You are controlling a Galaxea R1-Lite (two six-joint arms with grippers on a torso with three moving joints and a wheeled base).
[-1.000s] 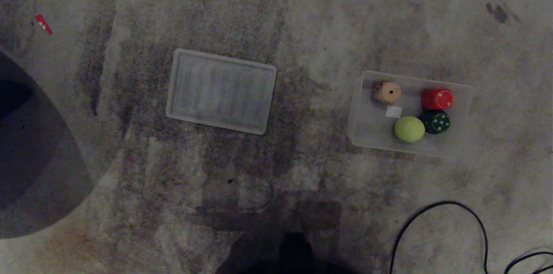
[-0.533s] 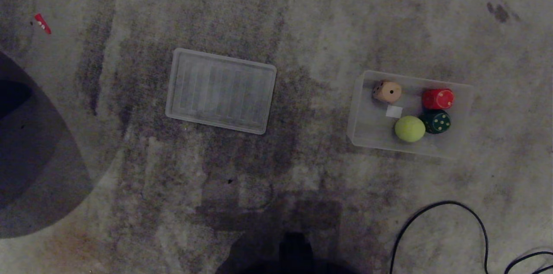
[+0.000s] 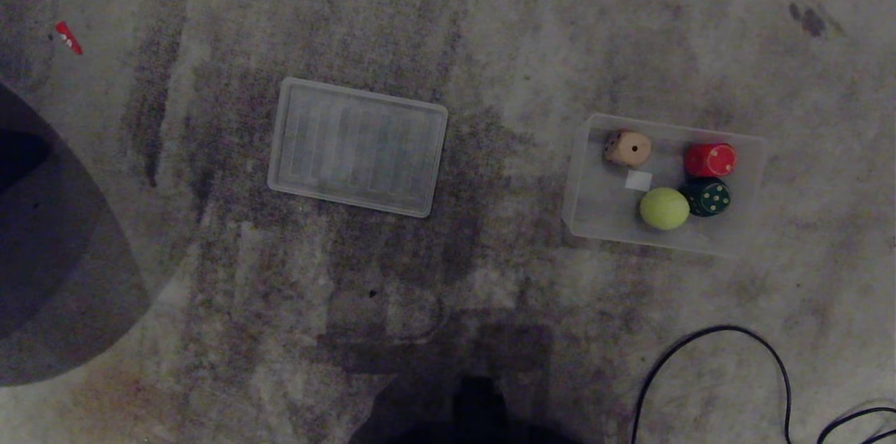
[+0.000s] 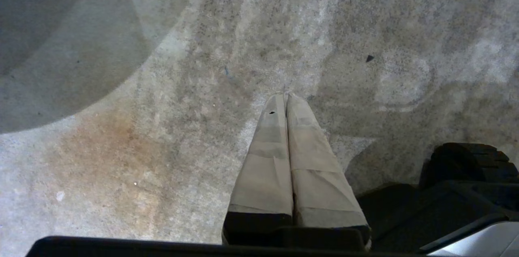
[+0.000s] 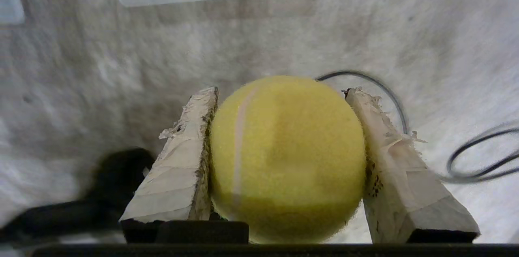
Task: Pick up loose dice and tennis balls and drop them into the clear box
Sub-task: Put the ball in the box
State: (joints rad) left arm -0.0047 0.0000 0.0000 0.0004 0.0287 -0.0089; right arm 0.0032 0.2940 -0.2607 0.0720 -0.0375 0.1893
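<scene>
One wide grey carpet point(image 3: 490, 24) fills the head view, mottled with darker patches. On it, left of centre, lies the flat ribbed lid point(image 3: 358, 146). Well apart to its right sits the clear box point(image 3: 595, 199), its near edge also showing in the right wrist view. A black cable point(image 3: 707, 339) loops over the carpet nearer the robot, below the box.

Inside the box, a tennis ball point(image 3: 663, 209) rests by the near wall, touching a dark green die point(image 3: 708, 197) on its right. Behind that die stands a red die point(image 3: 710, 160), and at the far left corner lies a beige die point(image 3: 627, 148). A small white tag point(image 3: 638, 181) lies between the beige die and the ball.

Neither arm shows in the head view. The right tool point(image 5: 284, 99) is clamped on a second tennis ball point(image 5: 288, 155), above the carpet with the box ahead of it. The left tool point(image 4: 286, 99) hangs over bare carpet, its taped fingers point(image 4: 265, 159) pressed together on nothing.
</scene>
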